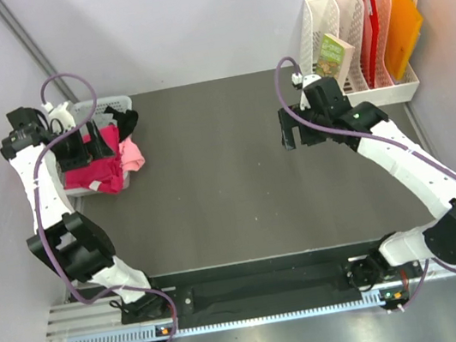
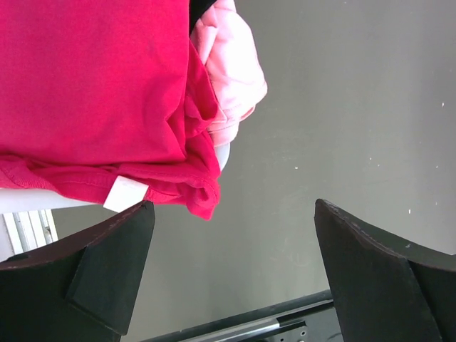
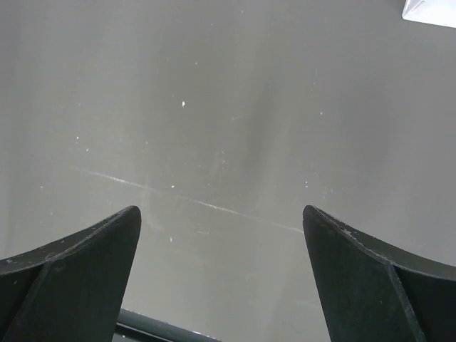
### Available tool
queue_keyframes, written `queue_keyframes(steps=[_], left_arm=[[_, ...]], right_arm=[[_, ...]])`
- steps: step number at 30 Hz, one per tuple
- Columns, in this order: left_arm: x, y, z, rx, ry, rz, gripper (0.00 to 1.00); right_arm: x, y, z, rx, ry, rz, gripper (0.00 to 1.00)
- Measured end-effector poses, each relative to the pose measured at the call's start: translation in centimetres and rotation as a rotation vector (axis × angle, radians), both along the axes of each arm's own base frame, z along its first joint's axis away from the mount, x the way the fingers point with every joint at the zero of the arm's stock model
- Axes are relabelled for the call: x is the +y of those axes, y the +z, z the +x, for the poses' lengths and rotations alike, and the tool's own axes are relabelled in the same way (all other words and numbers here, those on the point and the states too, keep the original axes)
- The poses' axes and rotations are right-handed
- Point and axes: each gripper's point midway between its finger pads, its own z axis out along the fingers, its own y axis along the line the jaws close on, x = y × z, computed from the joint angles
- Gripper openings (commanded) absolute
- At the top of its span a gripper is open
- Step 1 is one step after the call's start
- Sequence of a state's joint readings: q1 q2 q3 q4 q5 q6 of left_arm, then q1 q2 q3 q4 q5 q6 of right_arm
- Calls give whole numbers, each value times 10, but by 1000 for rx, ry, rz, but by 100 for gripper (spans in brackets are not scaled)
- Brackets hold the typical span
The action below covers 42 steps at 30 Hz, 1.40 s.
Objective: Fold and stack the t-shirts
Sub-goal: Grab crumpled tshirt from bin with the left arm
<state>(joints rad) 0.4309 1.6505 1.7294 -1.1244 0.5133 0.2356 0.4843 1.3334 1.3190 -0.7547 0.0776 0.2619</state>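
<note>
t-shirts (image 1: 109, 159) heaped in white mesh basket (image 1: 110, 103) at far left of table (image 1: 214, 190) — crimson-red shirt (image 2: 92, 92) on top and hanging over the near rim, light pink shirt (image 2: 228, 71) spilling out beside it, black shirt (image 1: 125, 120) behind. left gripper (image 2: 231, 206) spread wide above the heap, pinching nothing. right gripper (image 3: 220, 210) spread wide too — over the table, well apart.

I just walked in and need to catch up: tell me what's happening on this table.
Two robot arms are set to fold t-shirts. The left end effector hangs open over the crimson t-shirt, which is piled with a pink t-shirt and a black t-shirt in the white basket at the far left of the table. It grips nothing. The right end effector is open too, above bare tabletop. No shirt lies folded or stacked yet.
</note>
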Motion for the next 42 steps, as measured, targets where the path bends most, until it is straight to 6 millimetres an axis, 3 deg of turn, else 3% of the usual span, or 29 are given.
queue_keyframes(steps=[4,10,20,26,32,35,36,38,42], left_arm=[[2,-7,5,16,-5,-7,97],[14,-24,28,48,-3,-16,89],[19,-54,56,103,-17,51,87],[9,-75,67,143,-55,116,82],[20,-107,72,215,-35,135,72],[22,-115,74,232,-28,129,56],[22,-116,75,235,-24,126,29],[21,-116,76,236,-15,118,2],[21,-113,78,227,-15,119,0]], right_arm=[[1,0,-1,1,2,0,96],[1,0,-3,-4,1,6,96],[-4,-5,-17,5,-12,21,95],[-4,-2,-19,0,-16,32,95],[-4,-2,-20,4,-20,35,95],[-4,-3,-21,9,-20,33,94],[-5,-4,-21,11,-20,32,94],[-5,-5,-23,17,-20,29,94],[-6,-5,-23,21,-20,27,93]])
